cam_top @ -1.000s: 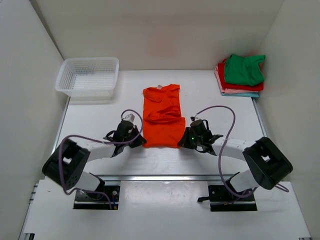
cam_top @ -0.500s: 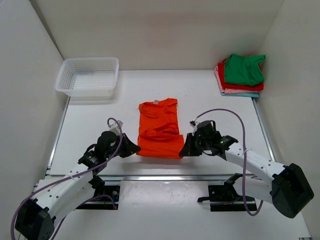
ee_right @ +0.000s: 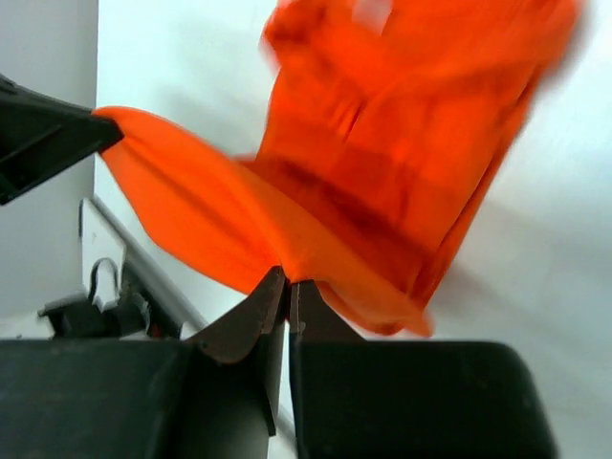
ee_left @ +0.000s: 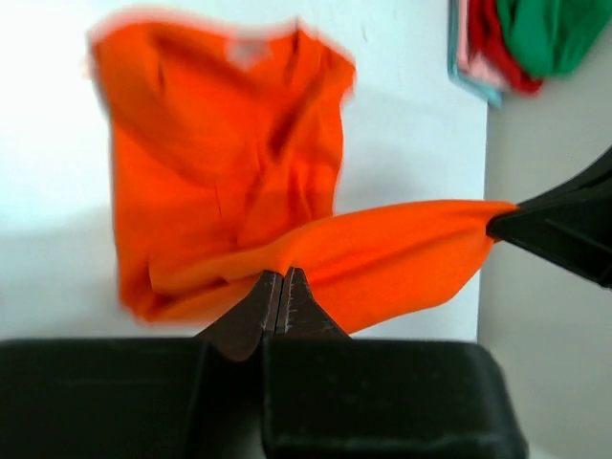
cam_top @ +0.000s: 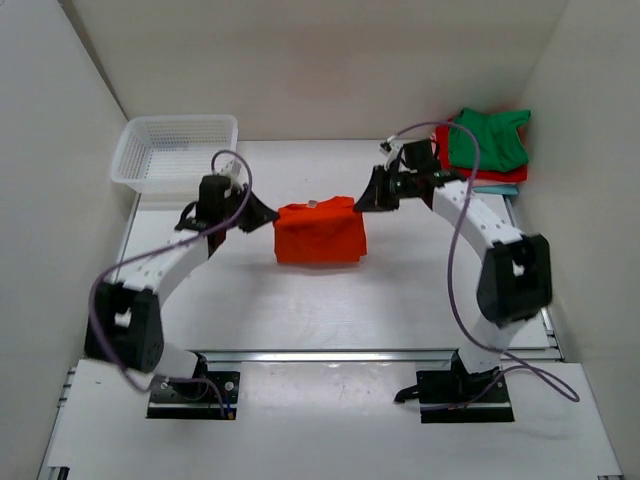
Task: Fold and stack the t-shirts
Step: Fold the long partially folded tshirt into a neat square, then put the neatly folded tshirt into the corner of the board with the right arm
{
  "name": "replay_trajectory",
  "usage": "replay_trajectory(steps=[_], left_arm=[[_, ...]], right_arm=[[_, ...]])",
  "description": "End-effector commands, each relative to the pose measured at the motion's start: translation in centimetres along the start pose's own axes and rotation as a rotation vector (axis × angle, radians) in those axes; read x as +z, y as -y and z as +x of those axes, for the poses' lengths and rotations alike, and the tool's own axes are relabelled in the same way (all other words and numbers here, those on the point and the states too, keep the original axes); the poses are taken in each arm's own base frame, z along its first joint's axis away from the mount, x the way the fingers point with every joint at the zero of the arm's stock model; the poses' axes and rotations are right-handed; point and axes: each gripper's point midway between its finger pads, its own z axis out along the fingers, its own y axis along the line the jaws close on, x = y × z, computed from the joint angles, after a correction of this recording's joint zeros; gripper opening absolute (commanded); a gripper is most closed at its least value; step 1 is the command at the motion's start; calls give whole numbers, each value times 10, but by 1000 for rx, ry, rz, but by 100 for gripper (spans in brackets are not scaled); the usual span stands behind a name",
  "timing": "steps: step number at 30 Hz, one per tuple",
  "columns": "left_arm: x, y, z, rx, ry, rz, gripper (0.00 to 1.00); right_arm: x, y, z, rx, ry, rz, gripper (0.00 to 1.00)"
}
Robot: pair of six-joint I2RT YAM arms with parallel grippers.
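The bright orange t-shirt (cam_top: 320, 238) lies at the table's middle, its near hem lifted and drawn back over its upper half. My left gripper (cam_top: 270, 214) is shut on the hem's left corner (ee_left: 283, 273). My right gripper (cam_top: 364, 202) is shut on the hem's right corner (ee_right: 289, 280). The hem hangs stretched between the two grippers above the rest of the shirt (ee_left: 220, 163) (ee_right: 411, 143). The collar tag shows at the shirt's far edge. Folded t-shirts (cam_top: 483, 150) in green, red, pink and light blue sit stacked at the back right.
A white mesh basket (cam_top: 175, 152) stands at the back left, just beyond my left arm. White walls close in the table (cam_top: 300, 310) on the left, back and right. The folded stack (ee_left: 521, 38) lies close behind my right arm.
Both grippers have carried the shirt's near hem up and away from the front edge toward the back, doubling the shirt over itself. Both arms now reach far out across the table.
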Motion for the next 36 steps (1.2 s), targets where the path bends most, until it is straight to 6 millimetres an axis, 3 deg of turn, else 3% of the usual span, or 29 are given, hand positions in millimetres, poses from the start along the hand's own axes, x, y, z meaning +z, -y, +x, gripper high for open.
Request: replay_trajectory(steps=[1,2,3,4,5,6,7,8,10,11,12,13,15,17,20,22,24,27,28,32,36], left_arm=[[41,1,-67,43,109,3,0],[61,-21,-73,9,106,-32,12],[77,-25,-98,3,163,-22,28],[80,-21,-121,10,232,0,41],[89,-29,-127,-5,253,-8,39],[94,-35,-139,-22,284,0,45],[92,-34,-146,-38,297,5,48],[94,-35,-143,-38,283,11,46],[92,-40,-128,-52,259,8,46],[82,-37,-129,-44,281,12,46],[77,-27,-122,-21,291,25,48],[78,-30,-106,-27,278,18,48],[77,-22,-96,-16,260,35,47],[88,-12,-75,-7,212,58,46],[108,-4,-62,-26,159,84,44],[128,-13,-39,-38,87,34,43],[136,-38,-23,-79,45,-65,43],[130,-79,17,-179,-34,-147,39],[125,-81,23,-201,-34,-146,37],[112,-99,48,-221,-63,-183,35],[116,-98,58,-223,-113,-161,34]], right_arm=[[37,48,-47,-28,9,21,0],[34,50,-87,-60,82,42,1],[44,67,-116,-57,121,71,2],[54,85,-133,-53,155,106,11],[52,94,-150,-55,205,120,21],[55,100,-160,-53,234,120,35],[55,105,-159,-46,233,124,41],[52,109,-161,-56,246,134,43],[46,117,-138,-47,232,158,52],[44,116,-137,-72,251,148,57],[43,121,-113,-52,225,151,59],[38,120,-102,-55,240,150,62],[36,124,-88,-50,241,148,63],[41,128,-77,-42,210,140,65],[57,134,-63,-19,150,146,67],[67,132,-62,11,130,142,71],[78,133,-58,48,113,137,90],[103,131,-38,110,50,102,96],[108,130,-36,121,31,104,98],[136,115,-16,129,-92,47,99],[152,90,6,153,-166,-48,86]])
